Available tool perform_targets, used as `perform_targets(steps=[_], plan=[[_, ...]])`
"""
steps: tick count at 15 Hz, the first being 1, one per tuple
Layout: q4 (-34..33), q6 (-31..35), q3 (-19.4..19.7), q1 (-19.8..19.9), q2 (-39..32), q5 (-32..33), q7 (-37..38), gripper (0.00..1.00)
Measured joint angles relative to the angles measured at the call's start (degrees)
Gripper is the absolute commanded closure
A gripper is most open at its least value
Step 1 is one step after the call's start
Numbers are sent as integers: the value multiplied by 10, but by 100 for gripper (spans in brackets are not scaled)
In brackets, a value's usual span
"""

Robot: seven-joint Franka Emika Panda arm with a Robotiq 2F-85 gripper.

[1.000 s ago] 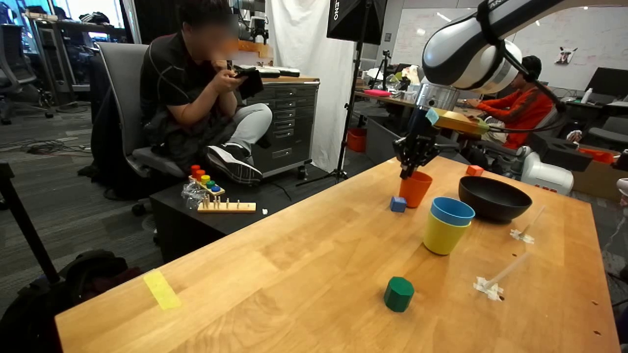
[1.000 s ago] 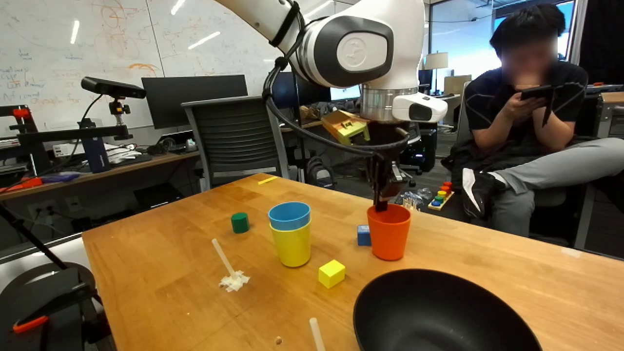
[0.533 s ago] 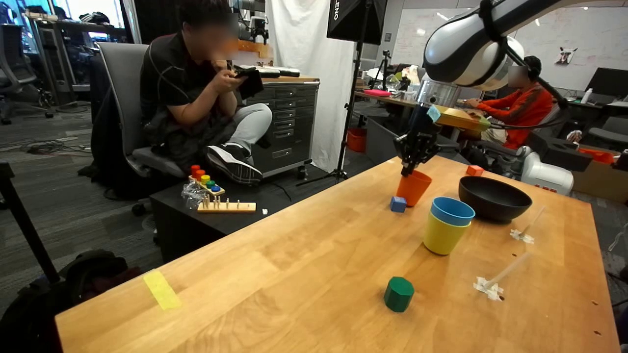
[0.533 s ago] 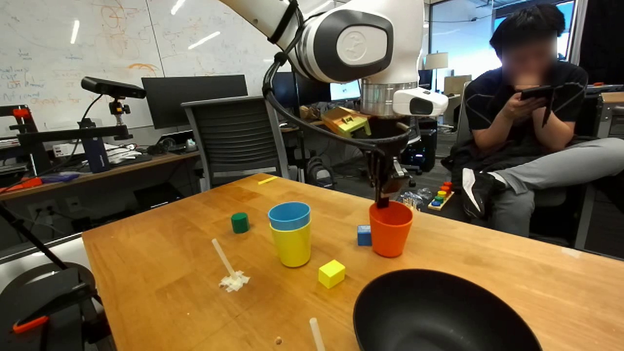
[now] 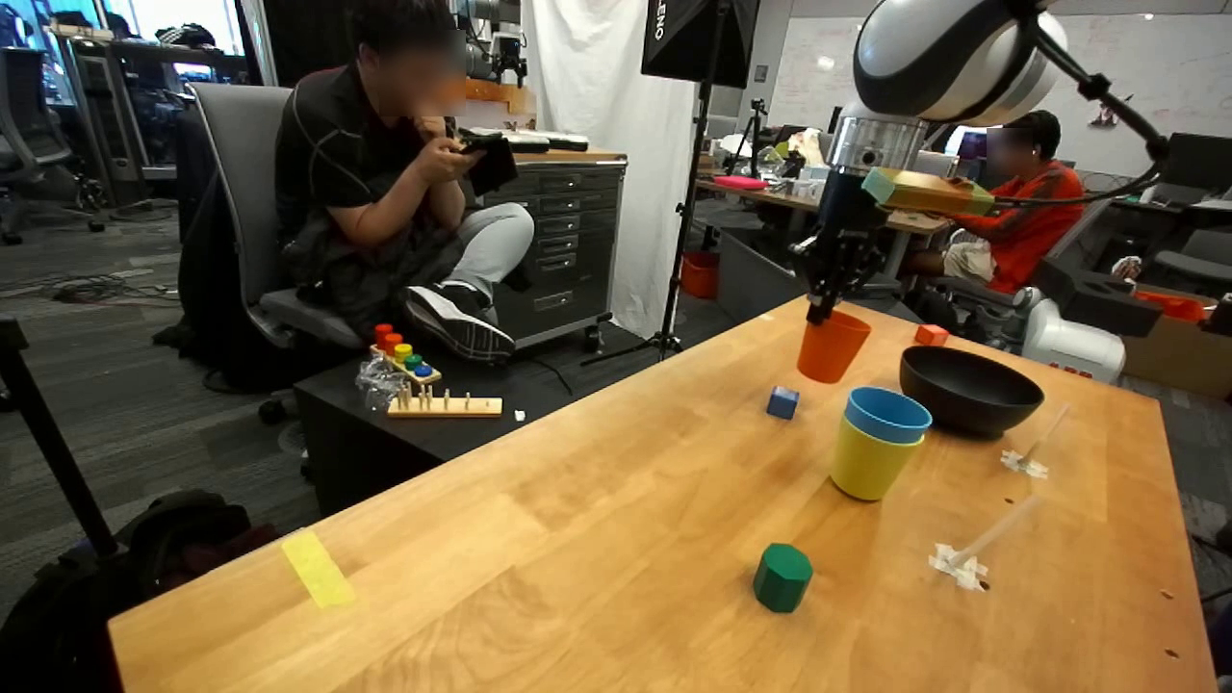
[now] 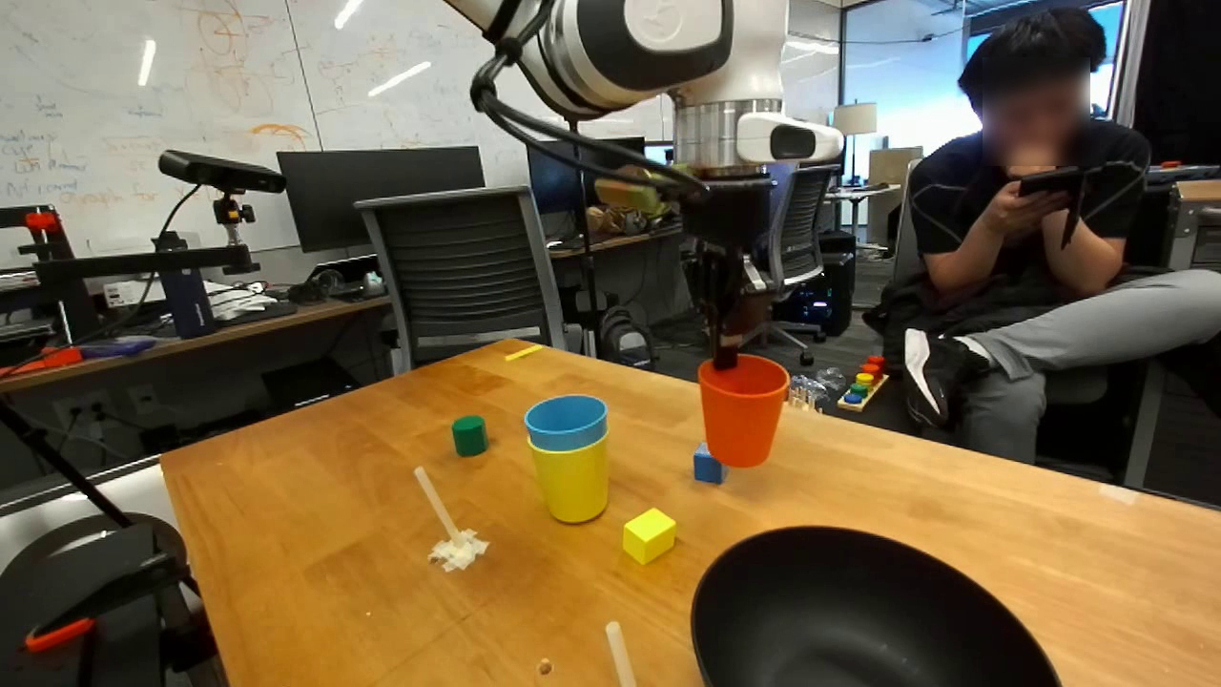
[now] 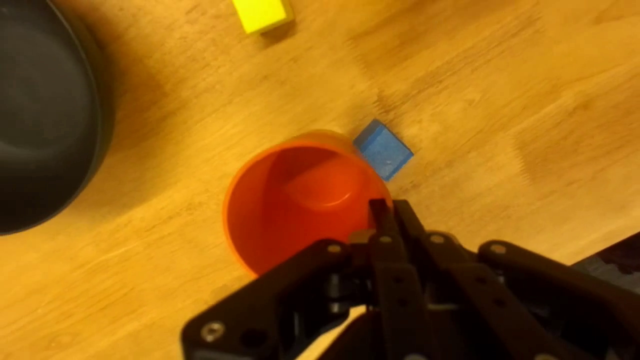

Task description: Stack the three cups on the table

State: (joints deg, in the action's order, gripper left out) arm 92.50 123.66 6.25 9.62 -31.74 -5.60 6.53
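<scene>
The orange cup (image 5: 833, 351) hangs slightly tilted above the table (image 5: 577, 510). It also shows in an exterior view (image 6: 744, 420) and in the wrist view (image 7: 300, 205). My gripper (image 5: 818, 316) is shut on its rim, one finger inside and one outside, as the wrist view (image 7: 391, 202) shows. The light blue cup (image 5: 885, 416) sits nested in the upright yellow cup (image 5: 866, 469). The light blue cup (image 6: 567, 426) and yellow cup (image 6: 572, 485) stand left of the held cup in an exterior view. Both are out of the wrist view.
A dark bowl (image 6: 858, 611) stands near the cups. A blue block (image 7: 384, 151) lies beneath the held cup's side. A yellow block (image 6: 650, 536) lies by the nested cups. A green block (image 5: 782, 577), an orange block (image 5: 931, 335) and taped-down sticks (image 6: 439, 506) are also there.
My gripper has lifted the orange cup off the table. The cup has come away from the blue block, which turned slightly. The nested cups have not moved.
</scene>
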Motion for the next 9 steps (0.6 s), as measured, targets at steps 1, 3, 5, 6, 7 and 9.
perform_targets(steps=[1,3,5,6,7,9], plan=[[11,-10,2,-5,15,13,1,99],[35,-27,5,-13,47,35,3,99],[63,-40,5,-21,83,54,3,99],[78,-42,5,-26,103,64,3,99],[94,-43,5,-31,124,73,3,99],[130,-43,3,-42,167,90,3,99]])
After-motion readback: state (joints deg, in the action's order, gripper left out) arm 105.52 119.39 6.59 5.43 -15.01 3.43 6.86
